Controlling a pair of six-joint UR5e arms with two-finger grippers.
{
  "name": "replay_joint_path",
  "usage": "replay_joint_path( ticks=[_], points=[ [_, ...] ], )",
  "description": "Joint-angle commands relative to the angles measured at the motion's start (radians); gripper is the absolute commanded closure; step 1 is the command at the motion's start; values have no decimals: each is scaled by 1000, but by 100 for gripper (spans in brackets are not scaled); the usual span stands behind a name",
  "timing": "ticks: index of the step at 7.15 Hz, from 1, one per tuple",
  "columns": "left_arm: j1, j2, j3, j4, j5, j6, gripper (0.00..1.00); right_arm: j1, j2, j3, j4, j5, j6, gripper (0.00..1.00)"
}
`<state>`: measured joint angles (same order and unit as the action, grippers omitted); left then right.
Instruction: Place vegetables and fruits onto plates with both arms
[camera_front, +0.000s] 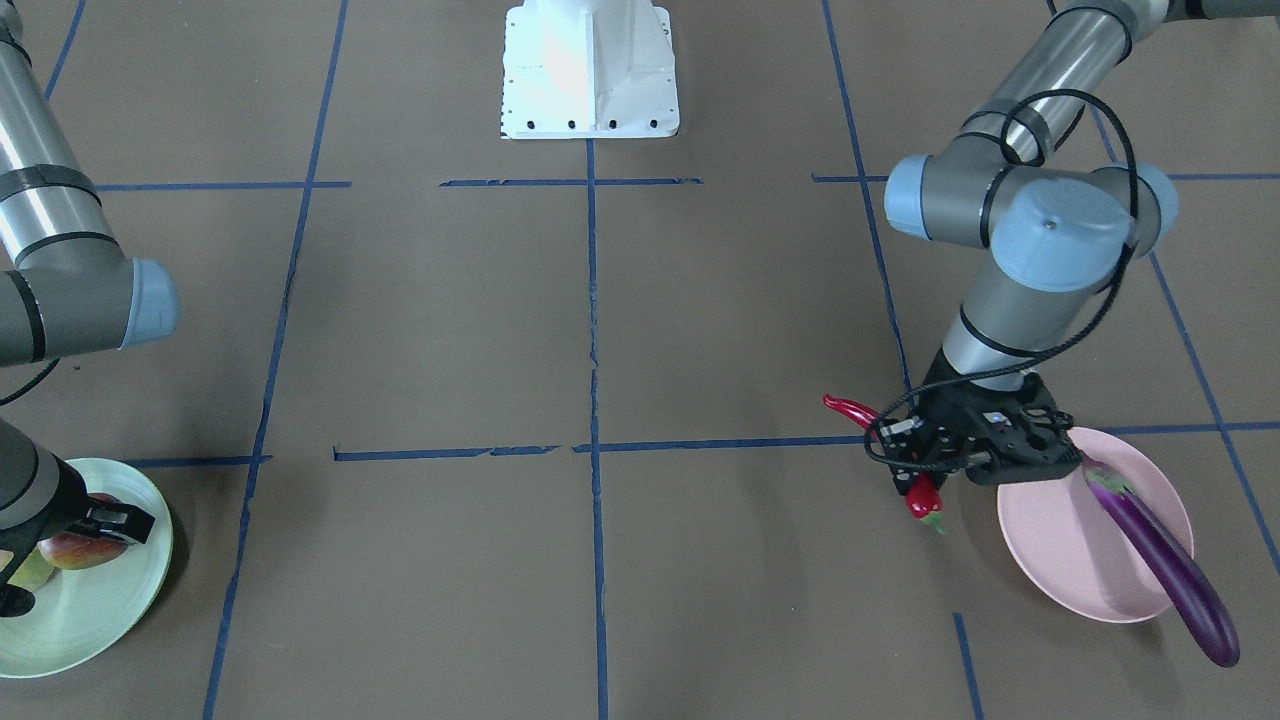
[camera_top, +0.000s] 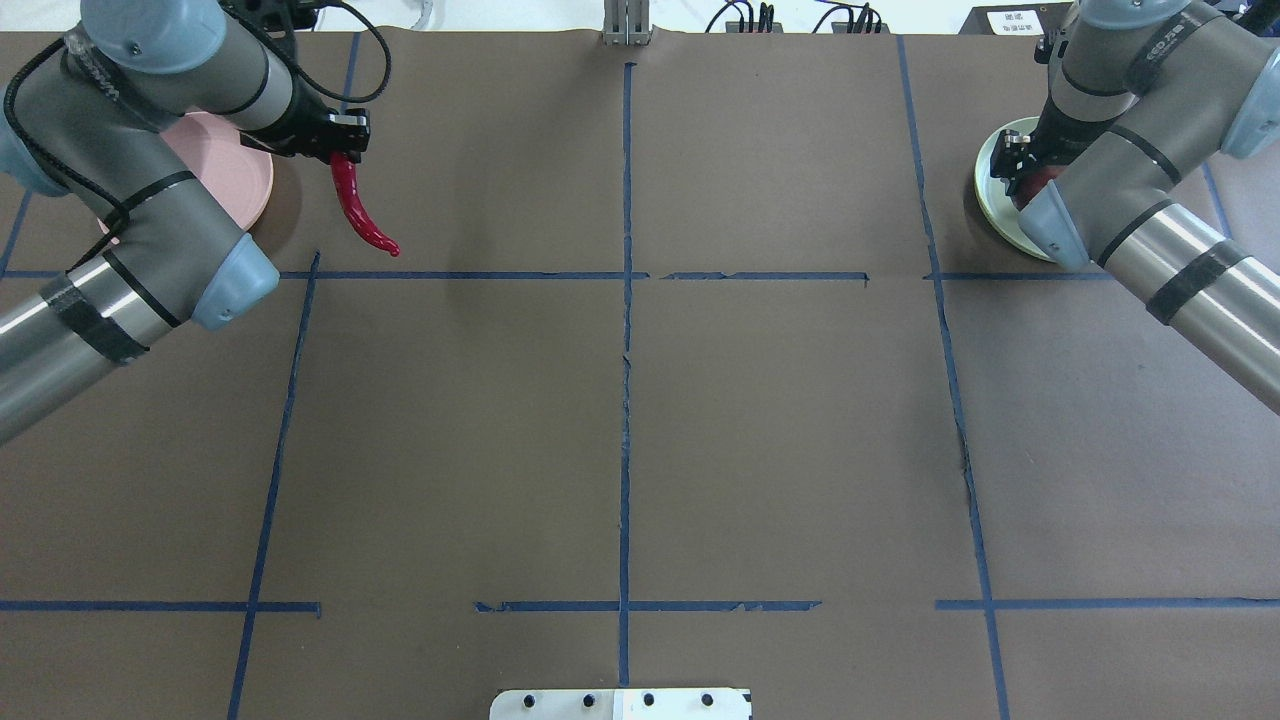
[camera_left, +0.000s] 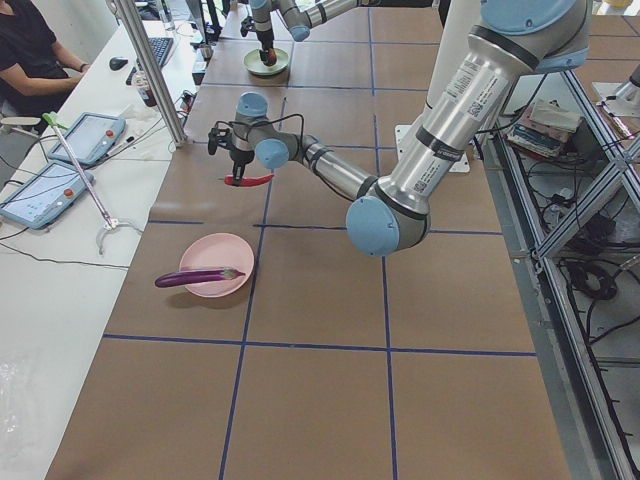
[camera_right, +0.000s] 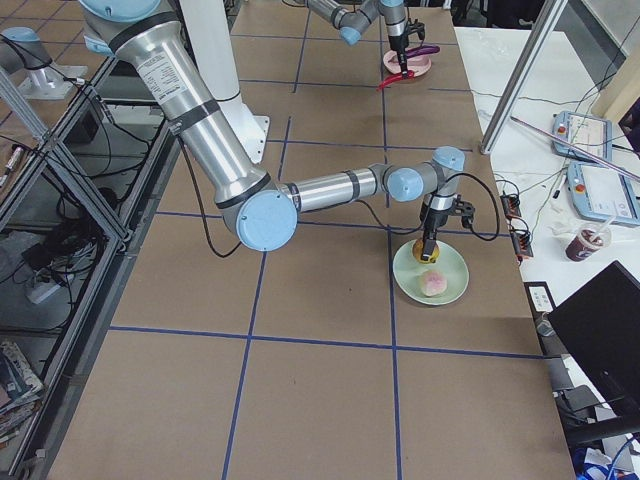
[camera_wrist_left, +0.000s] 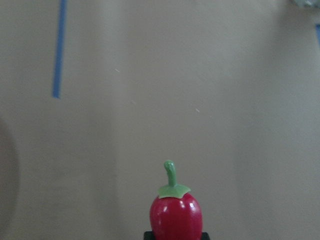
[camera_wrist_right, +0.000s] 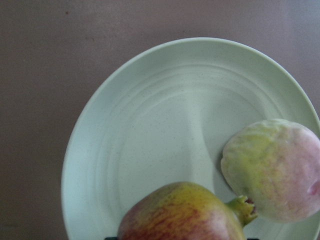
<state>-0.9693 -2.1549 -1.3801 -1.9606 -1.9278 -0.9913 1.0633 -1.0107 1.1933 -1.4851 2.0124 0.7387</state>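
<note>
Left pincer (camera_top: 343, 148) clenched on red chili (camera_top: 358, 205) near stem, above worktop (camera_top: 450, 400), just beside pink plate (camera_front: 1060, 560). Eggplant (camera_front: 1160, 555) overhangs plate rim; chili dropped on it may push it off. Right pincer (camera_front: 70, 555) releases red-yellow fruit (camera_wrist_right: 180, 215) over green plate (camera_wrist_right: 150, 125); may bump pale fruit (camera_wrist_right: 272, 170)

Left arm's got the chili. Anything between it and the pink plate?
Nothing visible in the gap: the chili pepper in the left gripper hangs beside the pink plate. The eggplant already lies across the plate's far side, overhanging the rim; the near side is bare.
</note>
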Motion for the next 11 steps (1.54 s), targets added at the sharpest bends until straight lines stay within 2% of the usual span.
replay_joint_path(
  ticks=[1, 2, 3, 4, 6, 7, 9, 10, 11],
  points=[
    [-86, 0, 154, -4, 0, 61, 92, -3, -35, 47, 70, 9, -10, 0],
    [-112, 1, 194, -4, -2, 116, 91, -3, -75, 154, 65, 17, -10, 0],
    [-129, 1, 222, -4, -2, 153, 88, -2, -129, 293, 53, 78, -1, 0],
    [-137, 1, 260, -6, -2, 205, 86, -2, -165, 447, -28, 124, 4, 0],
    [-154, 0, 297, -15, -17, 289, 0, -9, -195, 734, -325, 152, 37, 0],
    [-155, 1, 296, -17, -52, 292, 0, -11, -227, 817, -392, 175, 39, 0],
    [-201, 27, 245, -49, -245, 290, 0, -6, -407, 1021, -396, 226, 39, 0],
    [-239, 114, 143, -49, -307, 293, 0, 10, -470, 1069, -394, 227, 34, 0],
    [-253, 180, 36, -43, -322, 293, 0, 47, -492, 1071, -396, 229, 21, 0]
  ],
)
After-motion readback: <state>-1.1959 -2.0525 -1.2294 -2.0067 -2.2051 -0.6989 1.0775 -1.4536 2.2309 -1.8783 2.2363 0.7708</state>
